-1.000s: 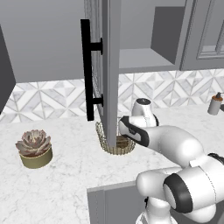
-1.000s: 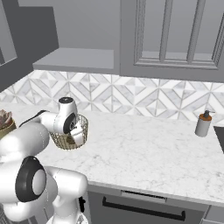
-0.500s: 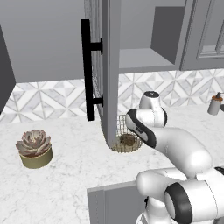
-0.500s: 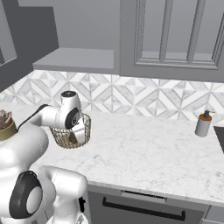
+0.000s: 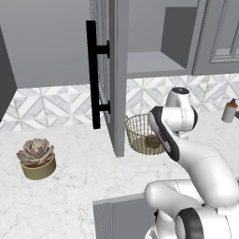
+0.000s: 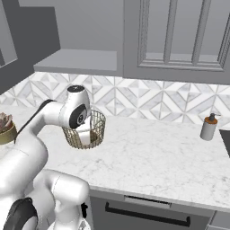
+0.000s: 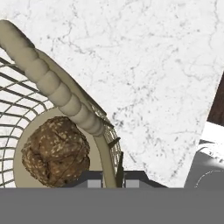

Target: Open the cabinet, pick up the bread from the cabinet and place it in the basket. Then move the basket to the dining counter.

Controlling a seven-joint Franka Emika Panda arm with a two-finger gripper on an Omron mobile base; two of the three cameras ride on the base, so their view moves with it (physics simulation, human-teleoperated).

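basket (image 7: 65, 94) wire mesh, bread (image 7: 56, 151) lumpy brown

A white marble counter (image 6: 152, 152) with grey veining runs along a backsplash (image 6: 148, 101) of grey-and-white diamond tiles. Grey panelled wall units (image 6: 179, 40) hang above, 1 open shelf (image 6: 81, 60) beside them. Dark drawer fronts (image 6: 148, 213) sit below.

Left of the jaws the open door (image 5: 113, 74) blocked the way. Right of the jaws the bench (image 6: 152, 152) lay free up to the bottle (image 6: 208, 127).
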